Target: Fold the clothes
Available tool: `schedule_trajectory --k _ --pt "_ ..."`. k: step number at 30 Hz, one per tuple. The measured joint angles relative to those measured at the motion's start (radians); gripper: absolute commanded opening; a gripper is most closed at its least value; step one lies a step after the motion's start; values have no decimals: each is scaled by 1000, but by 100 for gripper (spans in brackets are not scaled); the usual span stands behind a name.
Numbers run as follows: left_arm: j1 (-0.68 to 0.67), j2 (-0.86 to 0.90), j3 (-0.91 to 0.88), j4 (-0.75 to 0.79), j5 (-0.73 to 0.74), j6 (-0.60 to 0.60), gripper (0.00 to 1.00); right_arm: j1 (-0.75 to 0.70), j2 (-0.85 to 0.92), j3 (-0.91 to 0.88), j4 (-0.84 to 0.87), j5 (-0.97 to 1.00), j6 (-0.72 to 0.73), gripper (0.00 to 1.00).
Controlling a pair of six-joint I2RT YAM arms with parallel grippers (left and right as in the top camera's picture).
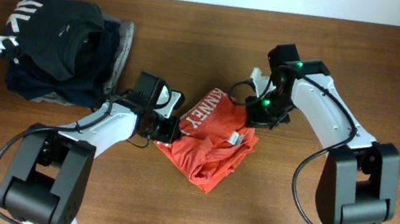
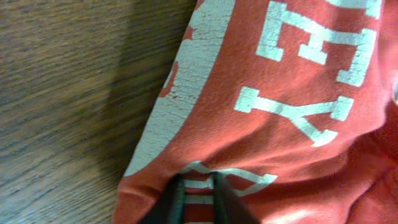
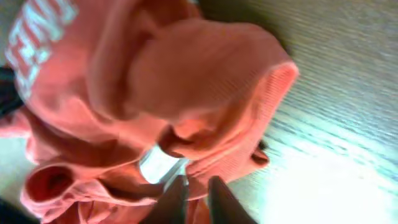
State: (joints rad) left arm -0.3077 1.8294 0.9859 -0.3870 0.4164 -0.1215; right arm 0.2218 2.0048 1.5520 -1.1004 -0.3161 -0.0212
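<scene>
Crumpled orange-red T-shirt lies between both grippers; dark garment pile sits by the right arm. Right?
No. The overhead view shows the dark garment pile by the left arm. The orange-red T-shirt does lie crumpled between the left gripper and right gripper.

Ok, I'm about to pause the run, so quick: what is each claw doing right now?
Left claw: slightly open and opening, letting go of the edge of the T-shirt.
Right claw: fingers nearly together at the T-shirt; whether it grips cannot be told.
</scene>
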Motion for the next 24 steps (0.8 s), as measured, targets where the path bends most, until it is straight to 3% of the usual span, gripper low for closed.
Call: schedule_trajectory --k 3,13,18,24 --pt "0 0 20 -26 6 0 39 0 -3 0 -4 10 -2 43" --pt "23 -75 186 -274 -8 -3 43 20 -170 0 -79 -98 -7 43" --pt "71 -220 292 -383 -13 23 55 117 -341 0 -105 -72 11 56" --pt "135 -417 341 -467 -16 46 65 293 -564 -37 -61 32 102 59"
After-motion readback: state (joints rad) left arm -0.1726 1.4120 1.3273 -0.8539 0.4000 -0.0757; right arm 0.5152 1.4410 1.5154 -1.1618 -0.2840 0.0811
